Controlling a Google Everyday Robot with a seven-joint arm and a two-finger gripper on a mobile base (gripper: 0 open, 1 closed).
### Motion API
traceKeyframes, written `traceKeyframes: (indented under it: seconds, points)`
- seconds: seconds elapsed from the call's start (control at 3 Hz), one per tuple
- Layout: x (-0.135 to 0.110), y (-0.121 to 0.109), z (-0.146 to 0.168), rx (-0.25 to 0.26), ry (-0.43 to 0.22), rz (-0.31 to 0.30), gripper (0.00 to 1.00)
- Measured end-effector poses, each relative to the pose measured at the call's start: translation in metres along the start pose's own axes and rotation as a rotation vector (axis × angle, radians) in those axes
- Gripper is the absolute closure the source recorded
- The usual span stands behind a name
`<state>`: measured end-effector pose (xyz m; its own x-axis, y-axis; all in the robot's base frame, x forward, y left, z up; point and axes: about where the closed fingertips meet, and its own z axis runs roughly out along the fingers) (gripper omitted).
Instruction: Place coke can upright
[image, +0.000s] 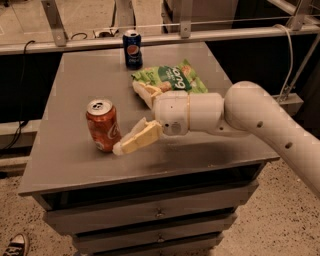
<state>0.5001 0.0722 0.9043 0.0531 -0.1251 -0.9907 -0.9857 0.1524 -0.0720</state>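
Observation:
The coke can (102, 125), red-orange with a silver top, stands upright on the grey table (75, 170), left of middle. My gripper (126, 118) is just to the right of the can, open and empty. Its lower finger (138, 139) points at the can's base and almost touches it. Its upper finger (146, 93) lies farther back, by the chip bag. The white arm comes in from the right.
A dark blue Pepsi can (132, 48) stands upright at the table's far edge. A green chip bag (172, 77) lies behind the gripper. A metal rail (165, 36) runs behind the table. Drawers (157, 214) sit under the top. A shoe (15, 245) is on the floor at lower left.

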Motion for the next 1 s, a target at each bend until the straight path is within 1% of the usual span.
traceKeyframes:
  seconds: [0.33,0.67,1.0]
  points:
    - [-0.002,0.000,-0.044,-0.027,0.079,0.025,0.00]
    - [0.000,0.008,-0.087,0.016,0.094,0.055,0.00]
    - [0.001,0.007,-0.097,0.037,0.095,0.057,0.00]
